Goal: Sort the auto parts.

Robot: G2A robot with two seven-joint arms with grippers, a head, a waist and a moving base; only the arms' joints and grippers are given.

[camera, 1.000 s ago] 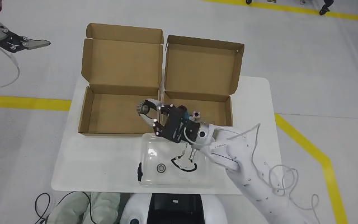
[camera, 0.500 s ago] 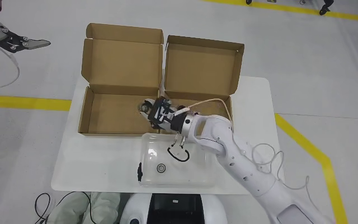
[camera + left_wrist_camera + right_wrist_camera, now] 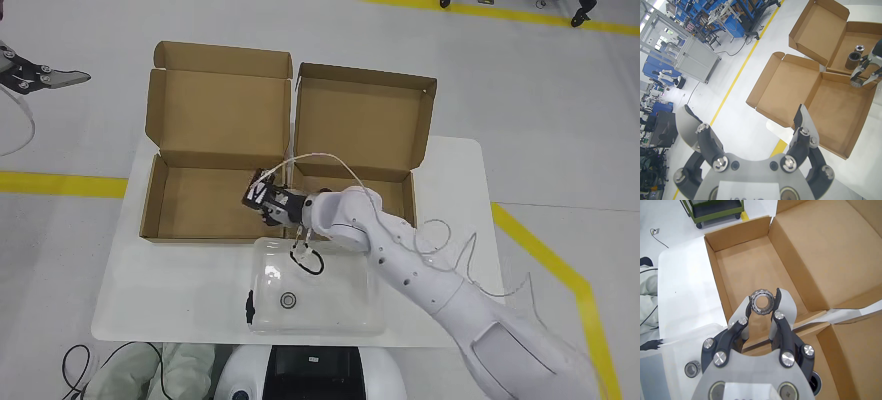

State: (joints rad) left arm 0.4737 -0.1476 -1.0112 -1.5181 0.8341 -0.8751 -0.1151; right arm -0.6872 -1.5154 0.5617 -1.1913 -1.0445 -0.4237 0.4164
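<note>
My right gripper is shut on a steel roller bearing, held with its bore facing the camera. It hangs above the right end of the left cardboard box, next to the wall shared with the right box; the top view places this gripper there too. A second bearing lies in the clear plastic tray at the table's front. My left gripper is open and holds nothing, off the table's left side above the floor.
In the right box stand a dark sleeve and a smaller silver cylinder. Both box lids stand open toward the back. The white table has bare room left of the tray.
The right arm's wrist has swung back toward the boxes and its forearm has shifted. The gripper tip, with the bearing, stayed over the left box's right end.
</note>
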